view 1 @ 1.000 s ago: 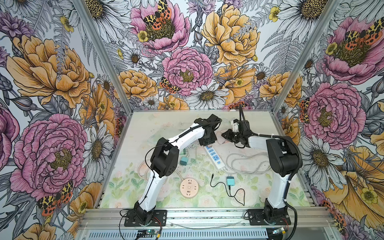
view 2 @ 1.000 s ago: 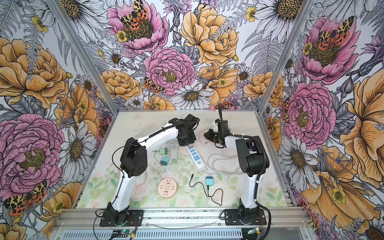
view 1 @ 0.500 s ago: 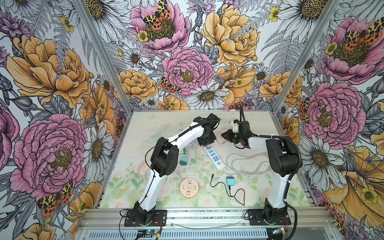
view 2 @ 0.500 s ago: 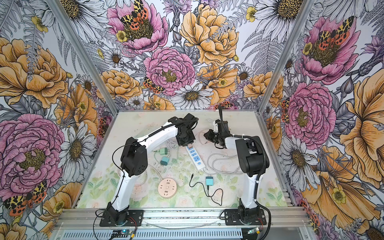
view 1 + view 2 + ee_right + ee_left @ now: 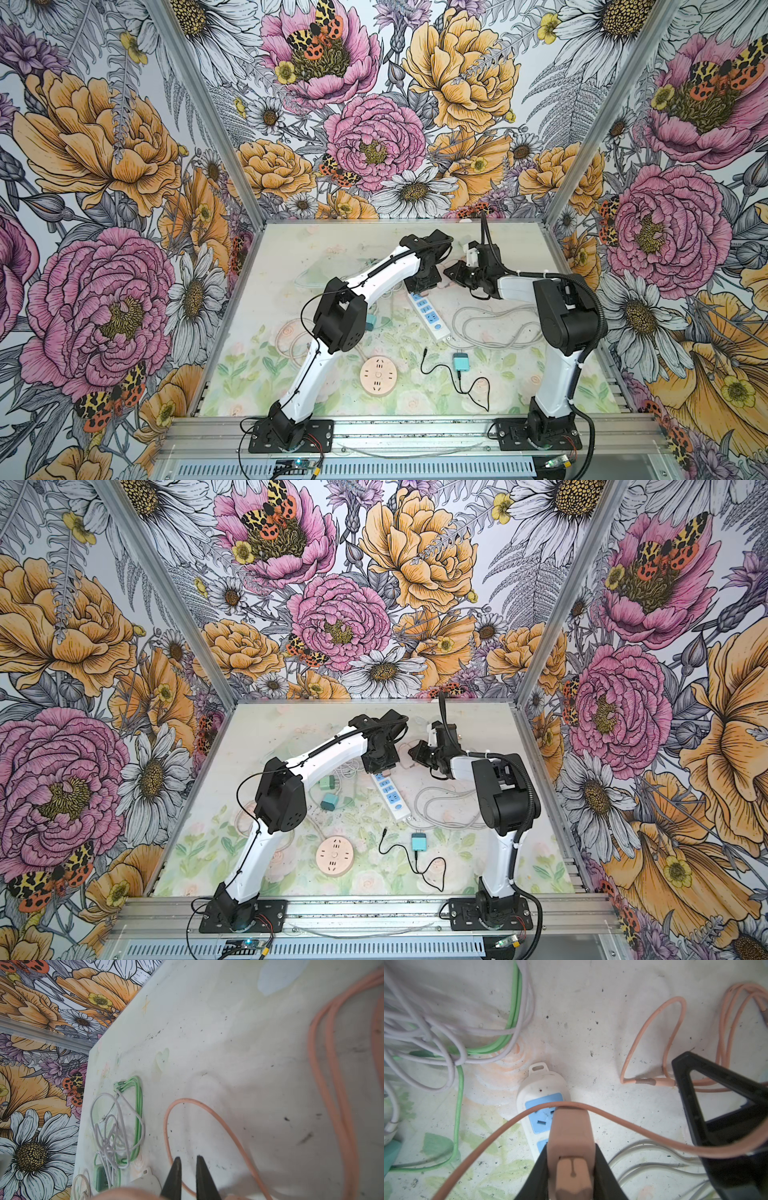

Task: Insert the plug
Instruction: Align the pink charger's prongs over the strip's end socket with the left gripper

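closely, peach plug (image 5: pixel 569 1134), blocky, matching cord (image 5: pixel 643 1128) (looped across)

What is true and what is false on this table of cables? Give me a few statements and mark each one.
1. The left gripper is clamped on a peach plug. True.
2. That plug sits in the round pink socket. False: it is held at the white power strip; the round socket lies apart, near the front edge.
3. The strip's socket faces are blue. True.
4. The teal adapter hangs from a gripper. False: it lies on the table.
5. A green cable lies on the table. True.
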`<state>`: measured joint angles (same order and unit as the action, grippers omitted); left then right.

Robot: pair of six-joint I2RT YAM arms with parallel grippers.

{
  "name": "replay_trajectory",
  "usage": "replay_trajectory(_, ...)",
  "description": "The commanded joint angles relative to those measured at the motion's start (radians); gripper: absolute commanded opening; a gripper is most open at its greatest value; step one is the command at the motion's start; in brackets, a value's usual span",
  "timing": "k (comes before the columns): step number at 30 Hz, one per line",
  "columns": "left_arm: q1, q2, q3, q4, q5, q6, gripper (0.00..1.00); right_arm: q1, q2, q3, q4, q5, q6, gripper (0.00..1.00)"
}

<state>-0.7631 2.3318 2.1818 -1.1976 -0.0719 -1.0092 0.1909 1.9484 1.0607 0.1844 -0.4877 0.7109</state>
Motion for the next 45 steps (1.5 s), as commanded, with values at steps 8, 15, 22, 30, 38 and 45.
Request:
replay_trajectory(8, 0.008, -0.068, -0.038, -0.060, -0.063, -0.047, 0.00, 0.005, -0.027, -0.013, 0.064, -0.011, 0.014, 0.16)
replay_trajectory(15, 0.001, -0.108, -0.051, -0.059, -0.081, -0.049, 0.00, 0.006, -0.008, -0.011, 0.074, -0.017, 0.020, 0.16)
replay_trajectory(22, 0.006, -0.146, -0.092, -0.057, -0.091, -0.067, 0.00, 0.011, -0.003, -0.011, 0.080, -0.014, 0.024, 0.16)
replay_trajectory(30, 0.007, -0.098, -0.084, -0.056, -0.072, -0.082, 0.00, 0.013, -0.006, -0.012, 0.080, -0.015, 0.019, 0.16)
replay_trajectory(38, 0.019, -0.077, -0.083, -0.054, -0.056, -0.086, 0.00, 0.013, 0.000, -0.009, 0.078, -0.013, 0.019, 0.16)
replay_trajectory(45, 0.025, -0.059, -0.089, -0.031, -0.027, -0.092, 0.00, 0.013, 0.002, -0.007, 0.076, -0.011, 0.016, 0.16)
